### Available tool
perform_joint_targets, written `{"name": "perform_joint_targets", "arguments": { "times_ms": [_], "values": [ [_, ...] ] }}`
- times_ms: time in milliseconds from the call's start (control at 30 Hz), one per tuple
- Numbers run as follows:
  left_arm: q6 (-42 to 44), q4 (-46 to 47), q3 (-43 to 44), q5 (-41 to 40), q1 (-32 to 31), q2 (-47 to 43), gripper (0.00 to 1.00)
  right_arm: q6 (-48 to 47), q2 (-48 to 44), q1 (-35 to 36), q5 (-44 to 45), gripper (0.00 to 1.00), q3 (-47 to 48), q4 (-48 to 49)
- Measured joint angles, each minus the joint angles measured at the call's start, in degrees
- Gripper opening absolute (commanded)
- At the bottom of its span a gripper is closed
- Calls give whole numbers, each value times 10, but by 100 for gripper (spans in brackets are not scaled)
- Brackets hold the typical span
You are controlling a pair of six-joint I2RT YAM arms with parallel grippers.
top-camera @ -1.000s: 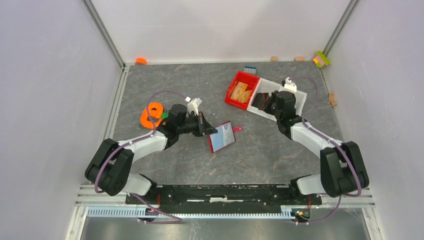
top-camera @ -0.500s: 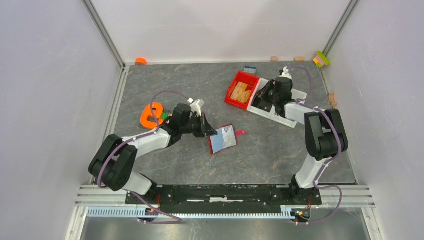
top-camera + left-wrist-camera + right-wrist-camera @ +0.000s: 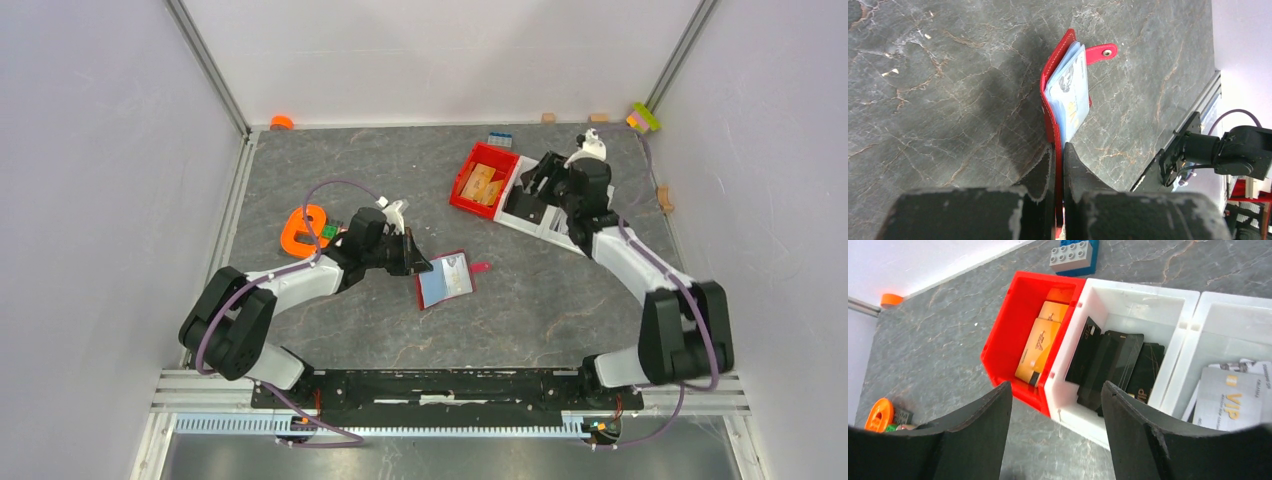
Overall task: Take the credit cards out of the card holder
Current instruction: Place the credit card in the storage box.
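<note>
Small dark red folding card holder (image 3: 1050,107) sits half open near the middle of the grey stone-patterned table (image 3: 923,75), a whitish credit card (image 3: 1071,97) still tucked inside its light blue sleeves. The left gripper (image 3: 1058,160) is clamped on the holder's near edge. The right gripper (image 3: 1055,390) hovers spread and empty over a white plastic tray (image 3: 1138,287) containing a grey card (image 3: 1228,395), beside a bright red plastic bin (image 3: 1003,335). Likely partway through: the whitish card remains to be pulled

Bright, even light fills the overhead view, with only faint shadows. On the left wrist, a broad soft shadow darkens the bench (image 3: 993,95) beside the card holder (image 3: 1050,117), and the near fingers (image 3: 1040,175) blur. The right wrist's fingers (image 3: 1128,420) are perhaps slightly soft, the bins crisp.
</note>
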Motion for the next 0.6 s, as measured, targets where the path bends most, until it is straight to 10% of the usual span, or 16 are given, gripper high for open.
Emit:
{"name": "perform_joint_targets", "arguments": {
  "times_ms": [333, 600],
  "values": [
    [23, -6, 2, -10, -7, 0, 7, -14, -117, 62, 11, 75, -163, 13],
    [34, -20, 11, -18, -21, -4, 7, -19, 10, 77, 101, 64, -18, -42]
  ]
}}
